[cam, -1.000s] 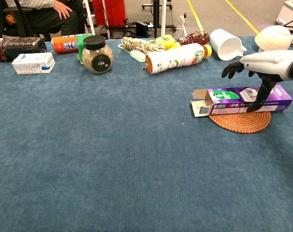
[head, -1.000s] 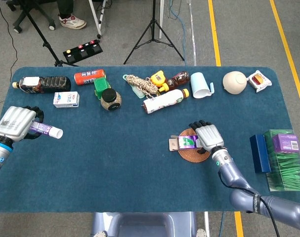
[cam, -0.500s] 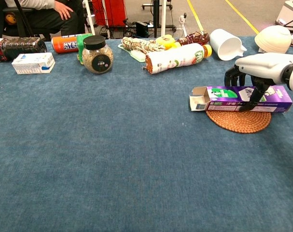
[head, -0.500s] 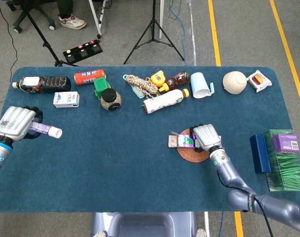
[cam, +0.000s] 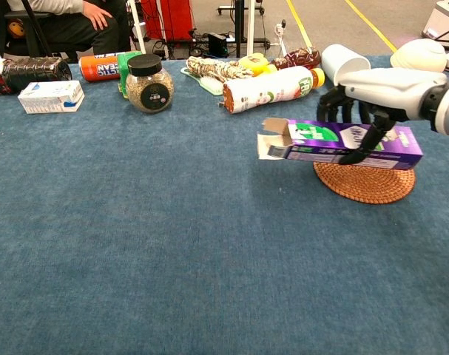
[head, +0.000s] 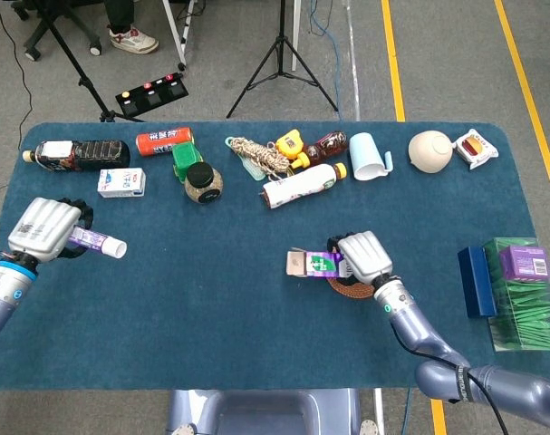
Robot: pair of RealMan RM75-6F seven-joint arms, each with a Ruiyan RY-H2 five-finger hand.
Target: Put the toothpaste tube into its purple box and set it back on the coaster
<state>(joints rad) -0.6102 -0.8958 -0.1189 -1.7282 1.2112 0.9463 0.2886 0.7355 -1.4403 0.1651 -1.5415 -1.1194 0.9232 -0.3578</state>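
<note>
- The right hand (cam: pixel 368 96) grips the purple box (cam: pixel 341 143) from above, its fingers (cam: pixel 335 107) curled over the far edge and another pressed on the near face.
- The box hangs clear of the woven coaster (cam: pixel 364 183), roughly level, with its open flap end pointing toward the robot's left and jutting past the coaster's rim.
- In the head view the same right hand (head: pixel 362 256) covers most of the box (head: pixel 318 264), and the coaster (head: pixel 349 288) shows only as a brown arc beneath it.
- The left hand (head: pixel 46 228) is closed around the toothpaste tube (head: pixel 101 242) near the table's left edge, well apart from the box; the tube's white cap end sticks out toward the table's middle.
- The blue table (head: pixel 211 308) carries a row of items along its far side, among them a lidded glass jar (cam: pixel 149 83), a white bottle lying down (cam: pixel 270 87) and a small white carton (cam: pixel 50 97).
- A green box (head: pixel 525 294) sits at the table's right edge.
</note>
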